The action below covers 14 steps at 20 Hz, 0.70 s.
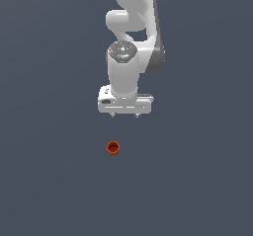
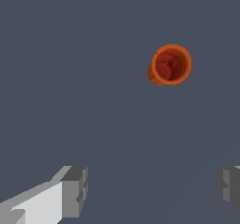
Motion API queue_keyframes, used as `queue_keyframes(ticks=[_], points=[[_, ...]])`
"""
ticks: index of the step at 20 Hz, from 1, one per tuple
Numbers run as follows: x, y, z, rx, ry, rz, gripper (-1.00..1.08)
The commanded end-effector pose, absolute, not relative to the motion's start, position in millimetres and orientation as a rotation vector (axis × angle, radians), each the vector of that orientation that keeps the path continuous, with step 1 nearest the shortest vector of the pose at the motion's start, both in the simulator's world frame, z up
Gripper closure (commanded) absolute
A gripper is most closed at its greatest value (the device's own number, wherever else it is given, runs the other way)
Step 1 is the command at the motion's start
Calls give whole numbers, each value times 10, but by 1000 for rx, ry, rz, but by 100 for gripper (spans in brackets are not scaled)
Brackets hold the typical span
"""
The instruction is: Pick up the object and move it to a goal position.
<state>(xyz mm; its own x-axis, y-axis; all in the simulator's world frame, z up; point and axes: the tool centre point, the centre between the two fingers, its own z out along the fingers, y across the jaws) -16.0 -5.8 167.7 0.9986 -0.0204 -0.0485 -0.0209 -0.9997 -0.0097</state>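
Observation:
The object (image 1: 113, 148) is a tiny orange-red tapered cup standing on the flat grey floor, its hollow inside facing up. In the wrist view the cup (image 2: 169, 64) shows its rim and dark red interior, well apart from the fingers. My white gripper (image 1: 125, 115) hangs above the floor, behind the cup in the exterior view and slightly toward that view's right. Its jaws stand wide apart with nothing between them; the grey fingertips (image 2: 76, 190) show at the picture's edge, and the gripper (image 2: 152, 185) is open.
A plain dark grey floor (image 1: 54, 180) fills both views. The white arm (image 1: 132, 27) rises behind the gripper. No other objects or goal marker show.

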Motion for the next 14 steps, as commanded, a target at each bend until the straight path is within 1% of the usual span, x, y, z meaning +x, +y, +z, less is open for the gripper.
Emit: queue_keyframes(ticks=[1,4,9,14], points=[[-160,-58,1677,-3130,32,76,-92],[-176,-1,1682,-3127,22,83,-92],[-249,218,1707,-3114,-14,112,-92],[-242,213,1704,-3115,-19,111,-92]])
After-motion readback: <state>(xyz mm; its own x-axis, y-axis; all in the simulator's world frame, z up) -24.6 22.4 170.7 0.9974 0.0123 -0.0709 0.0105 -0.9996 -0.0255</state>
